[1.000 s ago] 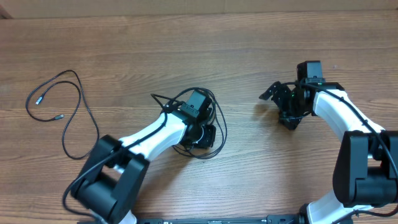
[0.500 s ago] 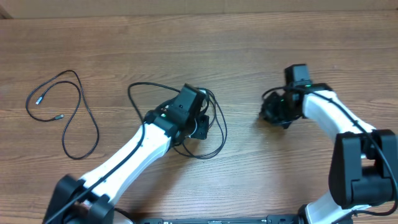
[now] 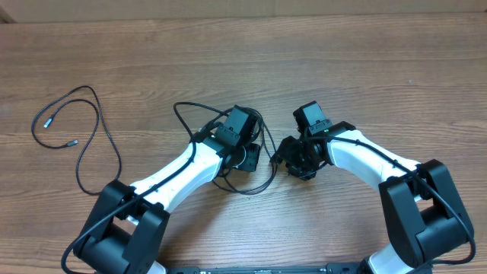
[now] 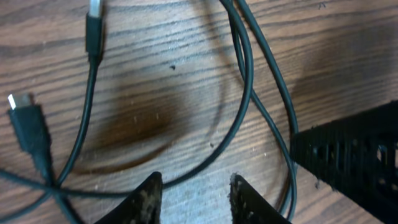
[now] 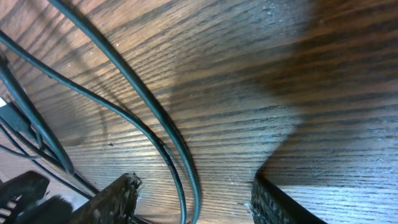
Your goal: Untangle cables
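Table [image 3: 396, 68]: wood-grain surface; both arms reached in toward its centre.
Cable tangle [image 3: 262, 164]: lay near the table's centre in loose overlapping loops, under and around the left gripper [image 4: 196, 180]; the left arm's own cable bulged out to the upper left in the overhead view.
Loose cable [image 3: 99, 129]: lay alone at the table's left side, well apart from the tangle, with both of its ends curled back near each other.
Plug ends [image 4: 94, 12]: two were seen in the left wrist view, flat on the wood, ahead and to the left of the fingers.
Left gripper: jaws were spread with bare wood between them; one strand curved just ahead of the fingertips.
Right gripper [image 5: 194, 182]: jaws were spread wide, low over the right edge of the tangle. Two strands ran through the gap; they appeared to lie free rather than pinched.
Gripper spacing: the two grippers stood close together.
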Robot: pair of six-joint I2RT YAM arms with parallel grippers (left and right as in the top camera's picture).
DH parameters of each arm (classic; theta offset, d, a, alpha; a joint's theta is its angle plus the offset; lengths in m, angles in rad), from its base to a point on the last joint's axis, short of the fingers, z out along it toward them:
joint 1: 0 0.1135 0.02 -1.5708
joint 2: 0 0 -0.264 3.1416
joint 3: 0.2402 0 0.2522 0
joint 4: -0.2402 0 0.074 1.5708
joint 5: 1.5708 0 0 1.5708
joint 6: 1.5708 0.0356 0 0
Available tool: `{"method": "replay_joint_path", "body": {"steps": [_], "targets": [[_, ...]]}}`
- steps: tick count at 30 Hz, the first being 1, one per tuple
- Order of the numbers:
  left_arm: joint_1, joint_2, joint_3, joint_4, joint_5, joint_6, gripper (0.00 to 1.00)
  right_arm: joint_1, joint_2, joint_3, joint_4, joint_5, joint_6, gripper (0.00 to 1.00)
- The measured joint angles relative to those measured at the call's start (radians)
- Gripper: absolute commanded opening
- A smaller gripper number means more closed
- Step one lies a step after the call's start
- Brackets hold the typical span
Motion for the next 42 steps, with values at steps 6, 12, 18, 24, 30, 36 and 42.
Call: {"method": "replay_joint_path", "body": {"steps": [6,12,18,24,30,36,42], "targets": [[0.000,0.005,0.000,0.071,0.000,0.055,0.59,0.000,0.000,-0.001,0.003,-0.002,0.014,0.60],[0.000,0.006,0.000,0.081,0.005,0.163,0.59,0.000,-0.008,-0.001,0.013,-0.028,0.022,1.00],[0.002,0.006,0.000,0.080,0.004,0.206,0.59,0.002,-0.019,0.001,0.007,-0.026,0.021,1.00],[0.002,0.006,0.000,0.081,0.003,0.207,0.61,0.002,-0.019,0.001,0.008,-0.026,0.022,1.00],[0.005,0.006,0.000,0.081,0.004,0.207,0.63,0.002,-0.019,0.001,0.008,-0.026,0.022,1.00],[0.005,0.006,0.000,0.081,0.002,0.206,0.64,0.002,-0.019,0.001,0.008,-0.026,0.022,1.00],[0.005,0.006,0.000,0.081,0.001,0.206,0.64,0.002,-0.019,0.001,0.007,-0.026,0.022,1.00]]}}
